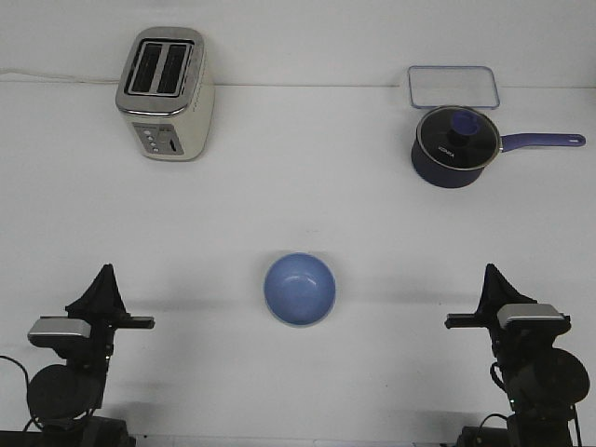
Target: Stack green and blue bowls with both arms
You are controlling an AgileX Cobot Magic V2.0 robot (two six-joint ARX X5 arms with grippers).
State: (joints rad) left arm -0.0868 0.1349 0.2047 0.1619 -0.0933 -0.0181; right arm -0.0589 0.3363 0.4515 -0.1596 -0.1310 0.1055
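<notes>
Front view: both my grippers above the table, blue bowl between them.
My left gripper (pixel 104 279) and right gripper (pixel 491 277) each taper to a point, fingertips together, grasping nothing; the blue bowl (pixel 299 289) sits upright on the white table (pixel 307 186), well apart from both; farther off stand a toaster (pixel 166 93), a lidded navy saucepan (pixel 453 146) and a clear container (pixel 452 86).

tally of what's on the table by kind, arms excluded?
Bowl: 1, the blue bowl.
Toaster: 1, the toaster.
Saucepan: 1, the saucepan with a lid.
Container: 1, the clear container.
Total: 4
</notes>
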